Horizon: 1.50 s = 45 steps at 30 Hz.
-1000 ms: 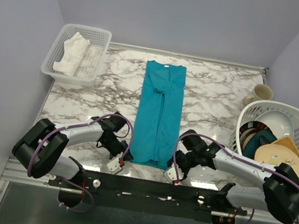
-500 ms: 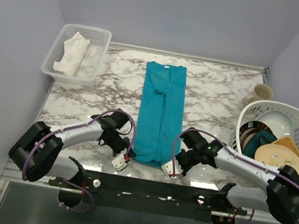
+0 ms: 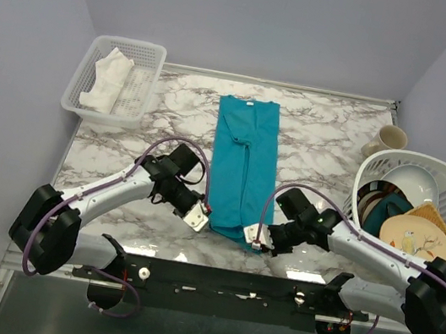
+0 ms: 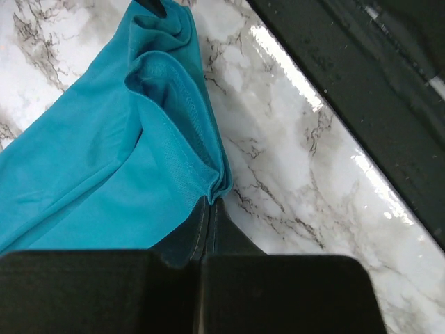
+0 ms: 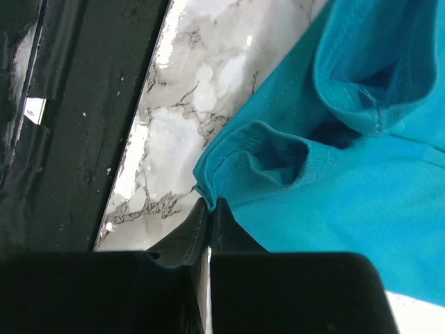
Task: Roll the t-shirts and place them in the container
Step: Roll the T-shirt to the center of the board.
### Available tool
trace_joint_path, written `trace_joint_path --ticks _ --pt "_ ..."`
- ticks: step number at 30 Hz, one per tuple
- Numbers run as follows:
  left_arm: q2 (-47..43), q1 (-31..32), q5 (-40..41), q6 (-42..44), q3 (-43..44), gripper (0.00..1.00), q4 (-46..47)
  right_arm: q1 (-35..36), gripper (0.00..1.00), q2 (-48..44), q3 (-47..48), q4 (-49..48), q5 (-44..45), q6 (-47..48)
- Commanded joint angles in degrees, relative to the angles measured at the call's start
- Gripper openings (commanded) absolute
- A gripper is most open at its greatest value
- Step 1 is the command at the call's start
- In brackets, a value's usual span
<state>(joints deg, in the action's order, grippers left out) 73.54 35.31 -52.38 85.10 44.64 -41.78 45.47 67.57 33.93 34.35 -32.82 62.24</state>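
Nothing readable here, the pale label [image 3: 249,101] at the t-shirt [image 3: 244,166] collar is too small to make out

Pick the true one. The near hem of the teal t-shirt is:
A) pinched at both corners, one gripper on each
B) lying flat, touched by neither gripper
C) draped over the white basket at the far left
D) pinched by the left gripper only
A: the left gripper and the right gripper each show fingers closed on a hem corner of the t-shirt.
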Motion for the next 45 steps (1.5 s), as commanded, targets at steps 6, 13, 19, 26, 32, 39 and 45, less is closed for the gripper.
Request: trace_joint_path --ticks 6,13,19,26,32,39,45 --pt "2.7 3.8 -6.4 -11.4 1.8 0.00 -6.4 -2.0 0.08 -3.7 2.4 5.0 -4.4 -5.5" --pt "5.7 4.5 -7.6 -29.7 2.8 0.00 4.3 -3.0 0.08 -0.1 5.7 11.2 -8.1 -2.3" --pt "3.8 4.2 -7.4 -37.8 0.9 0.02 4.9 -6.6 0.08 1.9 8.4 14.3 -9.5 -0.5" --pt "5.1 1.2 -7.6 -39.9 2.7 0.02 5.8 -10.9 0.08 6.2 11.2 15.2 -11.8 -3.4" --pt "9.6 -1.2 -9.6 -40.5 7.1 0.04 2.0 -12.2 0.09 10.6 15.5 17.8 -14.4 -4.1" --pt "14.1 -3.4 -8.9 -50.0 11.5 0.07 -3.3 -14.7 0.09 13.7 19.6 22.5 -16.6 -4.4" --pt "17.5 -4.8 -8.3 -53.6 12.7 0.07 -6.5 -18.4 0.09 20.0 24.7 26.1 -18.9 -6.9"
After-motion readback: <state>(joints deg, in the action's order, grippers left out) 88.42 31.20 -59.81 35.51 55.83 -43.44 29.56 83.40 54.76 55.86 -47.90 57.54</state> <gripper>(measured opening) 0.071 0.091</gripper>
